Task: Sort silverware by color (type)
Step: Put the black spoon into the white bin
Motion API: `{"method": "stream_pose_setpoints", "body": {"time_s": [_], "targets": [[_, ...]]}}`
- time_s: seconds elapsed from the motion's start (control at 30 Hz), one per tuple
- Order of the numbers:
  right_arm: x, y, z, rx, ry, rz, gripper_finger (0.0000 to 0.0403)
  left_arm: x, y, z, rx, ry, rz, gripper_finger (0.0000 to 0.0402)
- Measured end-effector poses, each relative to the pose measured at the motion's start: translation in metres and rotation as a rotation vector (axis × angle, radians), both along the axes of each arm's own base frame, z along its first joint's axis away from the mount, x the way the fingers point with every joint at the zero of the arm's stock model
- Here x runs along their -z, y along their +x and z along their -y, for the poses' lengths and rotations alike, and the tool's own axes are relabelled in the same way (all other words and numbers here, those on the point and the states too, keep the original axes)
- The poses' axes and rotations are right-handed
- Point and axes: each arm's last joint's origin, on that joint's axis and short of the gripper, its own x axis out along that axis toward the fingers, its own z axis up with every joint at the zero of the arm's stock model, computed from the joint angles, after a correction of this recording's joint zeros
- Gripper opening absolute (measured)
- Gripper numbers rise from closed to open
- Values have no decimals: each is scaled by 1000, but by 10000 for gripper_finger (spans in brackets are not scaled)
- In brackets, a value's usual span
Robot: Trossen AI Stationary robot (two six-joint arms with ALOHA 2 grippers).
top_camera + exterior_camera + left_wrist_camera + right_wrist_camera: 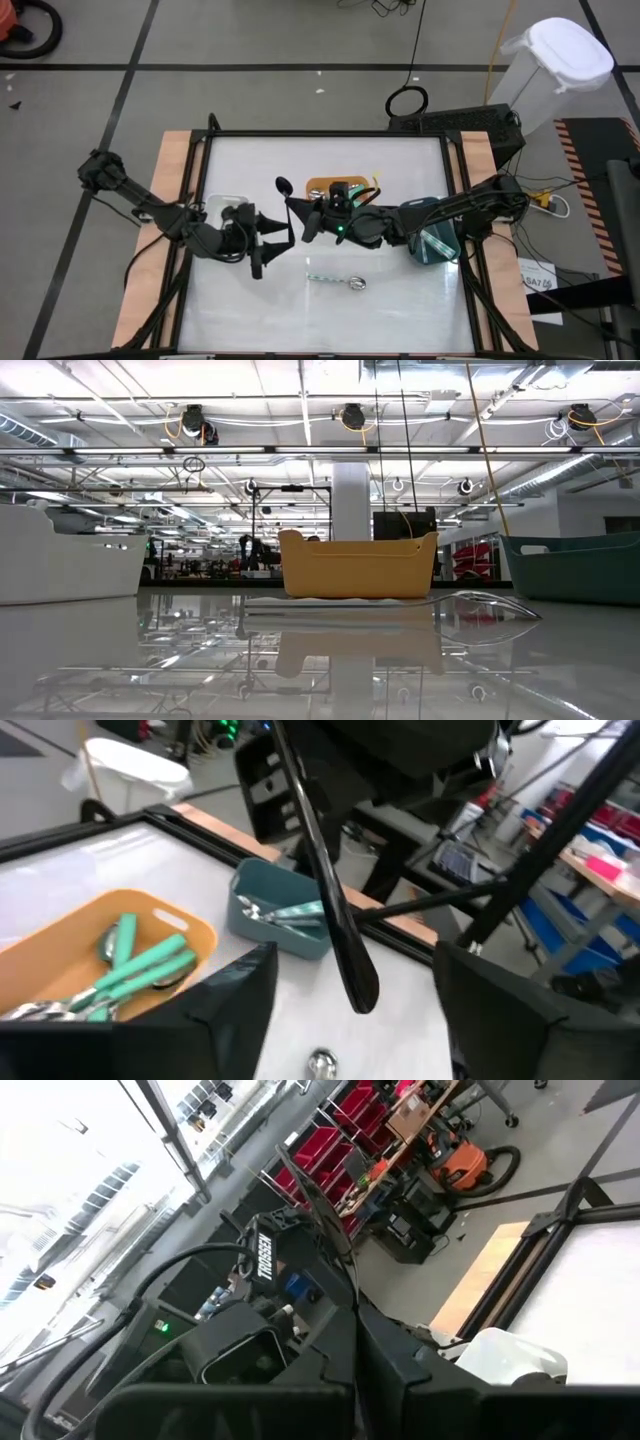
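My right gripper (312, 222) hovers over the table's middle, shut on an all-black spoon (286, 188). The spoon's broad free end (358, 982) shows in the left wrist view between and beyond the open fingers of my left gripper (272, 240), which touch nothing. A teal-handled spoon (336, 281) lies flat on the table nearer the front edge. Several teal-handled spoons lie in the orange bin (205, 935). More silverware rests in the dark teal bin (262, 925). My right gripper pinches the black spoon near its bowl between its two fingers. The fingers reach in about level from the table's right, and the spoon runs across the fingertips. It is lifted clear of the table, its free end (284, 185) pointing toward the front.
The orange bin (318, 186) stands at the far middle, just behind the right gripper. The dark teal bin (437, 243) sits under the right arm. A white bin (222, 201) sits beside the left arm. A black frame (450, 170) rims the table.
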Motion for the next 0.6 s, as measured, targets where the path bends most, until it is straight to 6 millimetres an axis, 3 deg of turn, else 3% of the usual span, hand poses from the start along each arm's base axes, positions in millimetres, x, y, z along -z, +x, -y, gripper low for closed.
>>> {"method": "stream_pose_setpoints", "body": {"time_s": [0.6], "targets": [[-1,0,-1,-6,-23,-3,1,1,8,-12,50,-87,-13,13]]}}
